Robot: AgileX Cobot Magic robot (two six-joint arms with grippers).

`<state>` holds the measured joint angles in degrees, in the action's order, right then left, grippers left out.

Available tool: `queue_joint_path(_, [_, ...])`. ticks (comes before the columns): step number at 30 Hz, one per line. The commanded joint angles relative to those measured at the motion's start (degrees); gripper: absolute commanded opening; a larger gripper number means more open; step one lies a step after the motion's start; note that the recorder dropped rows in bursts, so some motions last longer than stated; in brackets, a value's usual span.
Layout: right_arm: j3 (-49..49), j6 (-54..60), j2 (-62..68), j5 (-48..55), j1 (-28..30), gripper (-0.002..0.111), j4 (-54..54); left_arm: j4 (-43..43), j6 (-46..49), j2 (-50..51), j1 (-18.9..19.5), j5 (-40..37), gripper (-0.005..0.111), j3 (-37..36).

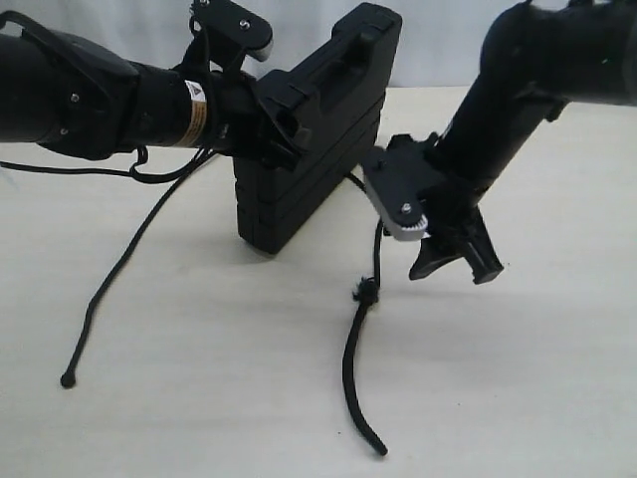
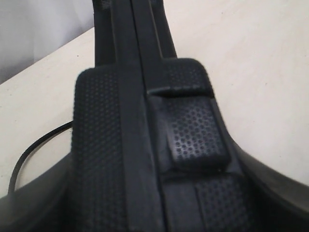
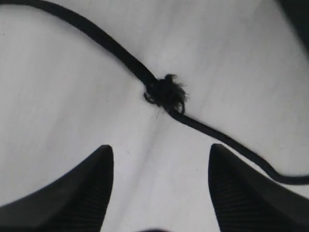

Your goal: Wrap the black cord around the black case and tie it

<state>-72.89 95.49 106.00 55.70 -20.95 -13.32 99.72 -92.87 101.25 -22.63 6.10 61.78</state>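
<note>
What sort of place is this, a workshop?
Likely a robot test lab: a plain pale table, a white wall behind it, and two black arms handling just a case and a cord.

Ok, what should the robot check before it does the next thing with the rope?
1. Left gripper clamped on the black case: ok.
2. Right gripper open and empty: ok.
3. Frayed knot lying ahead of the right gripper's gap: ok.
4. Black cord tied: not ok, it trails loose on the table.
5. Cord passing behind the case: yes, partly hidden.
</note>
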Motion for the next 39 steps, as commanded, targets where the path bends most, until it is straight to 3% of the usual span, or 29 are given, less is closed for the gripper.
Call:
queue_joint_path(1, [-0.2, 0.3, 4.2, -1.9, -3.8, 0.054, 6.6, 0.2, -0.2, -0.2, 0.1, 5.7, 0.0, 0.3])
queue_joint_path(29, [-0.2, 0.4, 11.9, -11.5, -5.8, 0.053, 6.3, 0.2, -0.2, -0.2, 0.1, 6.0, 0.0, 0.3])
queue_joint_path(31, [-0.2, 0.2, 12.1, -11.4, -5.8, 0.041, 6.3, 0.2, -0.2, -0.2, 0.1, 5.8, 0.0, 0.3])
queue_joint_path(34, [-0.2, -0.3, 12.1, -10.2, -5.8, 0.005, 6.3, 0.2, -0.2, -0.2, 0.1, 5.0, 0.0, 0.3])
queue_joint_path(39, [-0.2, -5.0, 12.1, -10.1, -5.8, 0.004, 6.4, 0.2, -0.2, -0.2, 0.1, 5.0, 0.0, 0.3])
